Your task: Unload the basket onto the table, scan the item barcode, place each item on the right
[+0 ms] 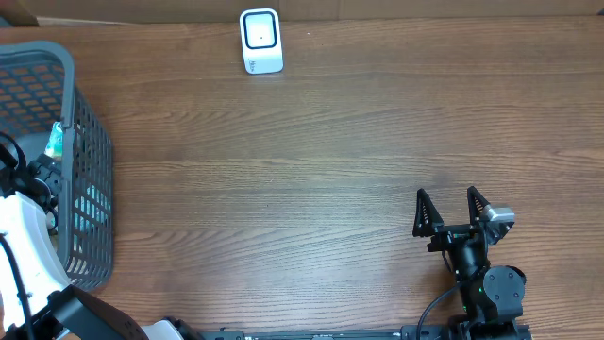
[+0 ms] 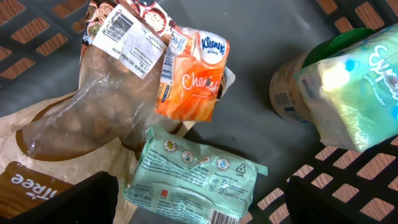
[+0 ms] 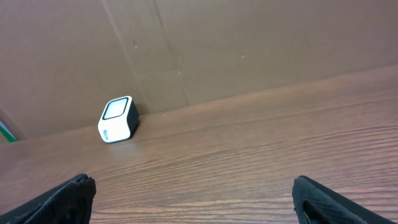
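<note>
Six packed goods lie in the grey plastic basket (image 1: 92, 142), whose walls are an open lattice, at the left edge of the brown wood-grain surface (image 1: 330, 170). We see a clear crinkled bag (image 2: 87, 112) with brown contents and a white barcode label at its top. An orange Kleenex tissue pack (image 2: 193, 78) of glossy film lies touching it. Under both lies a brown paper bag (image 2: 31, 180). To the right are a round can (image 2: 289, 93) with a green lid and, half over it, a soft pale-green tissue package (image 2: 357, 93).

The mint-green pack (image 2: 196, 174) is flat and rectangular, in matte film. It lies on the basket floor near the bottom of the left wrist view. Its long axis runs from upper left to lower right, and a barcode shows at the lower right end.

The left end effector (image 2: 202, 186) hangs over this pack with its fingers wide apart and grips nothing. The right end effector (image 1: 451, 210) is also open and empty, well above the surface at the right side.

The white barcode scanner (image 1: 260, 42), a small rounded box with a dark window, stands at the far edge, well apart from the basket.
</note>
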`<state>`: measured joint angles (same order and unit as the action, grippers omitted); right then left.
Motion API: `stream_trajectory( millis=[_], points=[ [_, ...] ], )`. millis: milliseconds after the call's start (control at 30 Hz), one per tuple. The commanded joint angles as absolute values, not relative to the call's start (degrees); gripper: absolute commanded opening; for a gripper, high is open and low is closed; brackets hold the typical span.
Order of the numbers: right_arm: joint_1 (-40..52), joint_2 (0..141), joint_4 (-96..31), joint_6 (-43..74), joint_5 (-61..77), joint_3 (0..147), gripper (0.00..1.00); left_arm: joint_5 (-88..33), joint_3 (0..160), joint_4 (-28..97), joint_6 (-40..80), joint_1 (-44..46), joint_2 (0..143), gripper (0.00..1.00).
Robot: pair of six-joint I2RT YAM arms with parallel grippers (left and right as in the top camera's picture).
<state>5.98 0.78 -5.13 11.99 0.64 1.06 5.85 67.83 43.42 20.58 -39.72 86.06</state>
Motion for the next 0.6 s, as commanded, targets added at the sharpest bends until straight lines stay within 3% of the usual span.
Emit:
stream_trajectory(
  millis=[0,567],
  points=[
    [5.76,0.16,-4.82,11.92,0.56,0.45,1.0,6.61,67.59,43.22,19.27,-39.35,86.59,0.9],
    [5.76,0.16,-4.82,11.92,0.56,0.45,1.0,6.61,67.61,43.33,19.27,-39.35,86.56,0.89]
  ],
)
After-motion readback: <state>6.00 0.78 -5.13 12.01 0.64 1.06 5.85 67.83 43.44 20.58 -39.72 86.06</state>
